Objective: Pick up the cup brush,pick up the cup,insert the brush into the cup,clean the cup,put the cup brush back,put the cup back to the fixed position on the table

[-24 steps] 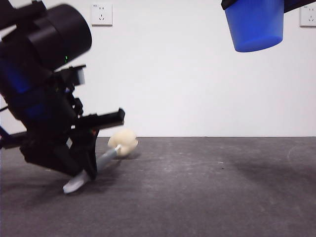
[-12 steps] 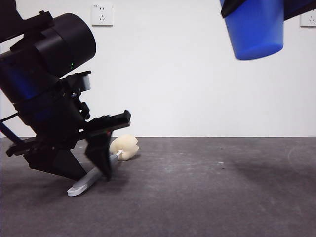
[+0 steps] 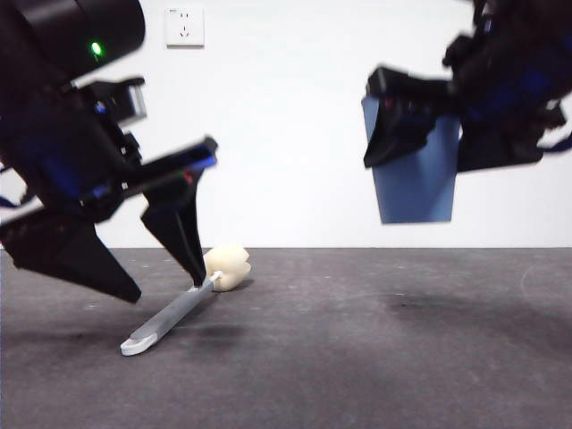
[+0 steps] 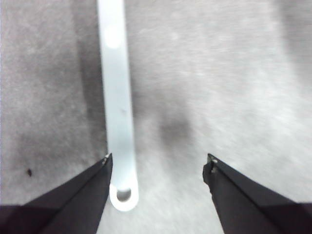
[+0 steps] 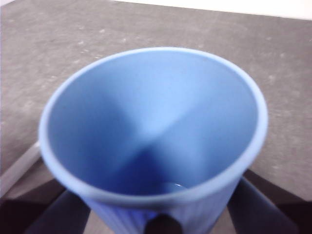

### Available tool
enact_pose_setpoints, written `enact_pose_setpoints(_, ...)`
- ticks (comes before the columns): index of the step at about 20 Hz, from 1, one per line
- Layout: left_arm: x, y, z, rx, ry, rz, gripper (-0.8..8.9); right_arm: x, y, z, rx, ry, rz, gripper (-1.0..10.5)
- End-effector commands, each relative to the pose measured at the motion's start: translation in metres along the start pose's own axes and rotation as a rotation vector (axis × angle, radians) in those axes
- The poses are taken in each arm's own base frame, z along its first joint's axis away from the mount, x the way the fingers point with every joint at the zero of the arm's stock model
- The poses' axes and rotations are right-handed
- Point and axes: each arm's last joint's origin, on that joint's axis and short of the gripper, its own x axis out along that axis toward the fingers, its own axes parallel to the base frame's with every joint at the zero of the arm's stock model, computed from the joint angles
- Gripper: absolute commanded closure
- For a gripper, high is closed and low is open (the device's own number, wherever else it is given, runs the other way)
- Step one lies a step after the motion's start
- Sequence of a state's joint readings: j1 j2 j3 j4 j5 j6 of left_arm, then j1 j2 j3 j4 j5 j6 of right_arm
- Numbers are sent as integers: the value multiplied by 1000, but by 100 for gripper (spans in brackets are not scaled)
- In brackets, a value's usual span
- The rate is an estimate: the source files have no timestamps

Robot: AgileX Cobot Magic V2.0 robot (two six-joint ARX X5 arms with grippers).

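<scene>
The cup brush [image 3: 174,315] lies flat on the table [image 3: 357,357], with its cream sponge head [image 3: 228,266] toward the wall and its white looped end [image 4: 123,195] nearest the front. My left gripper [image 3: 168,292] hangs open just above the grey handle [image 4: 117,97]. One jaw tip is close beside the handle and the jaws hold nothing. My right gripper [image 3: 438,125] is shut on the blue cup [image 3: 416,183], holding it upright in the air on the right, well above the table. The cup [image 5: 156,131] shows an open mouth and nothing inside.
A white wall with a socket [image 3: 183,27] closes off the back of the table. The bulky left arm fills the left side of the front view. Bare dark tabletop stretches between the brush and the space below the cup.
The left gripper has opened, let go of the brush handle and lifted off it; the brush now rests on the table. The right arm has brought the cup down and leftward.
</scene>
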State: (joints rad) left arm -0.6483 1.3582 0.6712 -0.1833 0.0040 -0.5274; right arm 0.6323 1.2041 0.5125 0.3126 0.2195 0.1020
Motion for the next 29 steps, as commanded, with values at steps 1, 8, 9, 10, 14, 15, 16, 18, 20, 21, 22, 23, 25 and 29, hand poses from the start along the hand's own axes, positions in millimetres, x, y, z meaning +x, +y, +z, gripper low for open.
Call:
enact_pose_setpoints(1,-12,-1,-2,41,-5,-12,491,21,-11,-9,31,-13,10,963)
enact_pose_setpoints(8,-37,-3,1,74,-69,-43,491,68,-41,-39,43,-44,13,963)
enact_pose_setpoints(9,-37,-3,1,74,-72,-43,491,71,-41,-42,37,-49,24,963)
enact_pose_setpoints(10,-37,-3,2,74,-74,-43,491,74,-41,-45,25,-52,38,963)
enact_pose_setpoints(14,-37,-3,2,74,-83,-44,491,82,-41,-56,0,-37,38,963)
enact_pose_setpoints(15,-37,-3,2,74,-83,-44,491,83,-41,-58,-2,-29,37,963)
enact_pose_setpoints(16,-37,-3,2,74,-83,-44,491,84,-41,-60,-5,-22,39,963)
enact_pose_setpoints(18,-37,-3,2,74,-82,-44,491,84,-40,-62,-23,-13,65,956)
enact_pose_setpoints(20,-37,-3,2,74,-83,-44,491,84,-40,-62,-23,-13,61,865)
enact_pose_setpoints(21,-37,-3,2,74,-82,-44,491,84,-40,-62,-23,-9,60,765)
enact_pose_setpoints(22,-37,-3,2,74,-82,-44,491,84,-40,-63,-23,-5,60,673)
enact_pose_setpoints(23,-37,-3,2,74,-82,-44,491,84,-40,-63,-23,-5,60,584)
enact_pose_setpoints(25,-37,-3,2,74,-82,-44,491,84,-40,-63,-23,-6,60,528)
enact_pose_setpoints(29,-37,-3,2,74,-82,-44,491,83,-40,-59,-33,-20,54,492)
